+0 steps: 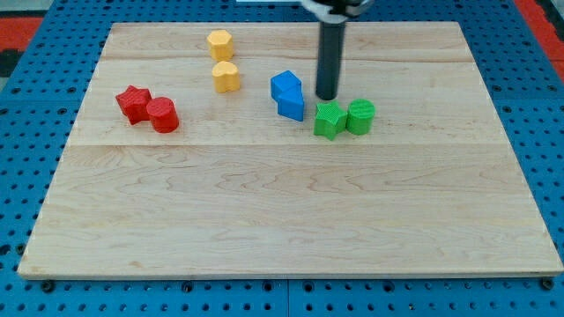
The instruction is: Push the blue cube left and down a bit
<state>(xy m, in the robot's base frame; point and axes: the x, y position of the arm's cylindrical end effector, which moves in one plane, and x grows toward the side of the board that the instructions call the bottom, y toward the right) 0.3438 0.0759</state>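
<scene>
Two blue blocks touch near the board's upper middle: the blue cube (285,85) above and another blue block (291,106) just below it. My tip (327,96) sits right of the blue cube, a small gap away, and just above the green star (329,120). The dark rod rises from it to the view's top.
A green cylinder (360,116) touches the green star on its right. Two yellow blocks (219,44) (226,77) stand at the upper left of centre. A red star (134,103) and red cylinder (163,115) sit at the left. The wooden board (282,211) lies on a blue pegboard.
</scene>
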